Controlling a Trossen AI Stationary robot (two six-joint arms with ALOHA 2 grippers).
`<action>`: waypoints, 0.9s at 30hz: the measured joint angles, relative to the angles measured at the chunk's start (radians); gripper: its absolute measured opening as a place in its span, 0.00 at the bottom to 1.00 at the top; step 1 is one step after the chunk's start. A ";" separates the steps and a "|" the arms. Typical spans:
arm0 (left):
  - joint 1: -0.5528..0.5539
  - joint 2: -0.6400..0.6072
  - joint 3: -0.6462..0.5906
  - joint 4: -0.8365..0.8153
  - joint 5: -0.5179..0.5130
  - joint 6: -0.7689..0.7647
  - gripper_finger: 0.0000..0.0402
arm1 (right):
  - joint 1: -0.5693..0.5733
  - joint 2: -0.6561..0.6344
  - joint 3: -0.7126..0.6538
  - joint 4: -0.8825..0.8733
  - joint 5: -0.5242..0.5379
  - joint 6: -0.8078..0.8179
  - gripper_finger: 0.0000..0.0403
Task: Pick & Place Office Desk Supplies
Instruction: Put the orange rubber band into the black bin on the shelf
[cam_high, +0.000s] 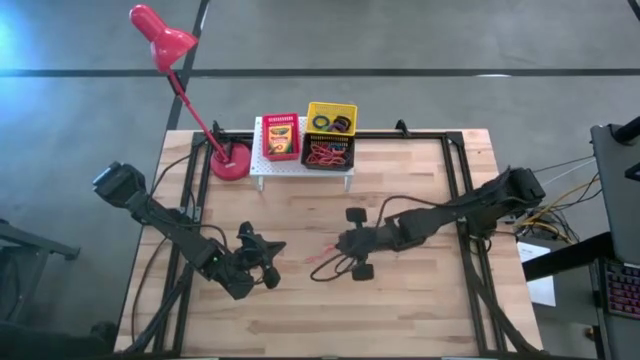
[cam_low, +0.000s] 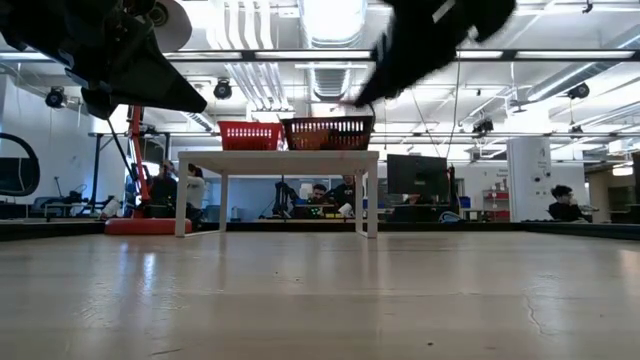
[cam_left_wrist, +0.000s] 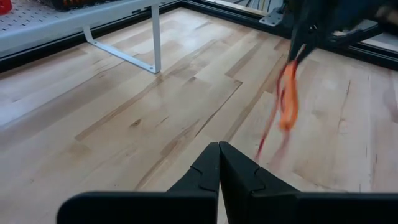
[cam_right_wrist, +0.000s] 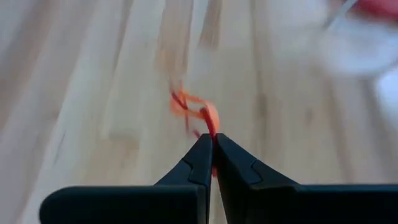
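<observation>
A bunch of thin orange-red rubber bands (cam_right_wrist: 196, 111) hangs from my right gripper (cam_right_wrist: 211, 142), which is shut on it above the table's middle (cam_high: 338, 250). In the left wrist view the rubber bands (cam_left_wrist: 287, 93) dangle under that gripper. My left gripper (cam_left_wrist: 219, 148) is shut with nothing in it, left of the bands at mid-table (cam_high: 268, 258). On the white rack (cam_high: 262, 168) at the far edge stand a red basket (cam_high: 281, 137) with a yellow-and-green box, a yellow basket (cam_high: 331, 118) with rings and a black basket (cam_high: 328, 153) with rubber bands. My right gripper pinches the bunch at its upper end (cam_right_wrist: 210, 132) between the two fingertips. The fingers slant down from the table's right side. The bands hang slack below the fingers (cam_left_wrist: 283, 121). I cannot tell whether the thin lowest strand (cam_left_wrist: 264, 144) touches the table.
A red desk lamp (cam_high: 170, 45) stands on its base (cam_high: 230, 162) left of the rack. Black frame rails (cam_high: 455, 190) run along the table's far and side edges. Bare wood lies between the rack and my grippers (cam_high: 300, 215).
</observation>
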 joint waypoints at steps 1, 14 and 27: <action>0.000 0.000 0.000 0.000 0.000 0.000 0.02 | 0.000 0.008 -0.020 0.004 -0.009 0.022 0.03; 0.000 0.000 0.000 0.000 -0.001 0.000 0.02 | -0.045 0.030 -0.181 0.014 -0.269 0.263 0.33; 0.001 0.000 0.000 -0.001 -0.003 0.000 0.02 | -0.045 0.073 -0.271 0.222 -0.360 0.067 0.46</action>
